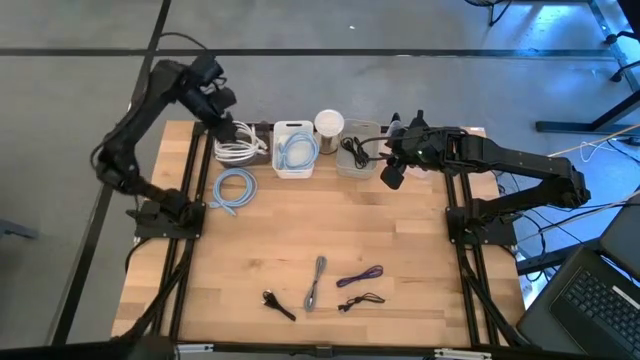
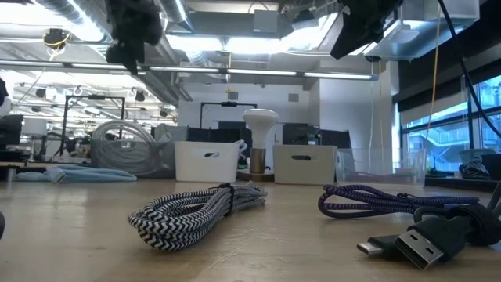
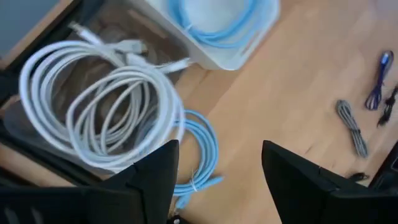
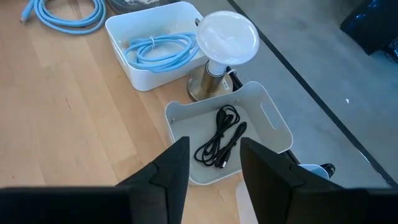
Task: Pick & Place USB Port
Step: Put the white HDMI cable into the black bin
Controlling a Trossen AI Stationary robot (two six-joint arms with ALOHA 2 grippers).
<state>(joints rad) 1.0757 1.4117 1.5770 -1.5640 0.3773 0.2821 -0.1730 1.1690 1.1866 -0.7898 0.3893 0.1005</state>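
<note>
Several coiled USB cables lie near the table's front edge: a grey braided one [image 1: 316, 283] [image 2: 196, 211], a purple one [image 1: 360, 276] [image 2: 383, 200] and two black ones [image 1: 279, 305] [image 1: 361, 300]. A light-blue coil [image 1: 235, 189] [image 3: 199, 149] lies on the wood at the far left. At the far edge, a clear bin holds a white cable coil [image 1: 238, 146] [image 3: 93, 106]. My left gripper [image 1: 216, 103] [image 3: 217, 180] hangs open above that bin, nothing between its fingers. My right gripper [image 1: 393, 174] [image 4: 214, 174] hovers open over a grey bin with a black cable [image 4: 222, 140].
A white bin holding a blue cable [image 1: 295, 150] [image 4: 158, 46] and a small white-topped lamp [image 1: 329, 123] [image 4: 227, 37] stand along the far edge between the two grippers. The middle of the wooden table [image 1: 330, 225] is bare wood.
</note>
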